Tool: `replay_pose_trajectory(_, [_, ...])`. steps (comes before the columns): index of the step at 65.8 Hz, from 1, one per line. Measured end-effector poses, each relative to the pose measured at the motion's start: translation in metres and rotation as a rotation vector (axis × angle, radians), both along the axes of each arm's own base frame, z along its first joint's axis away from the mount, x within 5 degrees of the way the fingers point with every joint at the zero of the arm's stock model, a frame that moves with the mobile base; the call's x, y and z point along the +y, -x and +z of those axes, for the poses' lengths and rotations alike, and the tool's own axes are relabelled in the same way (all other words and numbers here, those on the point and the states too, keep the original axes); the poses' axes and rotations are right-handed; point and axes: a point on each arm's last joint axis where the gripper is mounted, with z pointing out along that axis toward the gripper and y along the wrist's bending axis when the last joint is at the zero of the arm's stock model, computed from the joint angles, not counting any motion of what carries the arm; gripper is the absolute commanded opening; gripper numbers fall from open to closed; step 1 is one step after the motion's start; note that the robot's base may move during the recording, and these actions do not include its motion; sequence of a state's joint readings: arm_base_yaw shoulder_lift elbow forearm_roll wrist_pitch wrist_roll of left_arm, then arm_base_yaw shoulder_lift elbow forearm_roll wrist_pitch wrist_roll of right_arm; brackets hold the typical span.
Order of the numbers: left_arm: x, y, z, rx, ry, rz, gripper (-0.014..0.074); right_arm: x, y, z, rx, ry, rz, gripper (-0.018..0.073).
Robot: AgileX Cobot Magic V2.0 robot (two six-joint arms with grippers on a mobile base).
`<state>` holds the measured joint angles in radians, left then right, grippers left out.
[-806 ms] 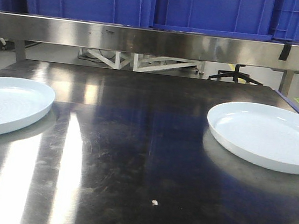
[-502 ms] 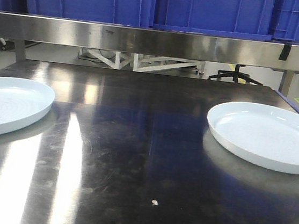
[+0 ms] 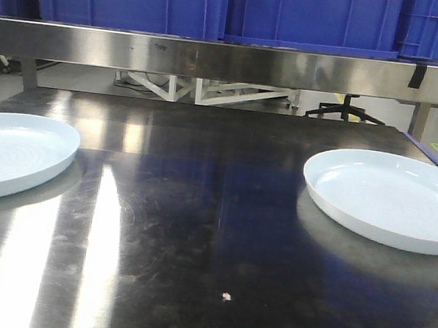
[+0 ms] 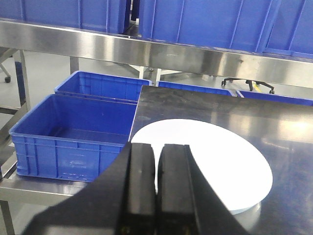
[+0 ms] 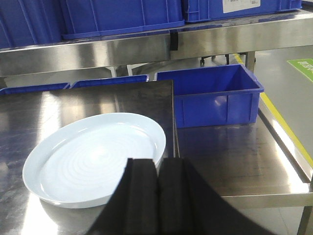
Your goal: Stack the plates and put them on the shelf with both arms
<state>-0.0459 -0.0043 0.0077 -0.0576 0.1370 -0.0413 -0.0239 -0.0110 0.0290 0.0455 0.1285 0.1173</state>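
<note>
1. At the far left of the left wrist view, two open-topped blue plastic crates (image 4: 73, 129) sit one behind the other on a lower steel ledge, just beside the left edge of the tabletop (image 3: 211, 234).
2. The left plate (image 3: 10, 152), large, round, shallow, pale blue-white and glossy, lies flat on the dark, reflective stainless-steel tabletop near its left edge. The front view cuts off part of it.
3. The left pincer (image 4: 156, 164), black with two flat fingers, is closed, with its pads pressed side by side and only a thin seam between them. In its own view it overlaps the near rim of the left plate. Whether it touches the plate cannot be told.
4. Between the plates, the tabletop shows bright streaks of reflected light and one small pale speck (image 3: 226, 296) near the front.
5. Across the back, a stainless-steel shelf (image 3: 231, 61) spans the full width above the tabletop. It carries a row of large blue plastic bins (image 3: 221, 6).
6. The right plate (image 3: 393, 200), identical to the first, lies flat near the right edge of the tabletop, well apart from the left plate. Faint concentric rings show inside it.
7. The right pincer (image 5: 157, 169), also black, is closed with its fingers together. It overlaps the near right rim of the right plate in its own view.
8. Furthest right, one blue plastic crate (image 5: 215, 95) stands on a lower steel ledge just beside the tabletop.
</note>
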Motion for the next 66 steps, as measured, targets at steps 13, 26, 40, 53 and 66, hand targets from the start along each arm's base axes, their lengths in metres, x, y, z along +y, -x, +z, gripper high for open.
replay_pose_trajectory(13, [0.000, -0.003, 0.023, 0.034, 0.005, -0.003, 0.0088, 0.000, 0.000, 0.000, 0.000, 0.000, 0.000, 0.0055])
replay_pose_trajectory(26, [-0.001, -0.044, 0.134, 0.146, -0.083, 0.005, 0.0088, 0.000, 0.000, 0.000, 0.000, 0.000, 0.000, 0.0055])
replay_pose_trajectory(40, [-0.004, -0.118, 0.202, 0.398, -0.171, 0.000, 0.0088, 0.000, 0.000, 0.000, 0.000, 0.000, 0.000, 0.0055])
replay_pose_trajectory(53, [-0.008, -0.148, 0.199, 0.534, -0.204, -0.025, 0.0088, 0.000, 0.000, 0.000, 0.000, 0.000, 0.000, 0.0055])
replay_pose_trajectory(66, [-0.008, -0.149, 0.199, 0.533, -0.214, -0.027, 0.0088, 0.000, 0.000, 0.000, 0.000, 0.000, 0.000, 0.0055])
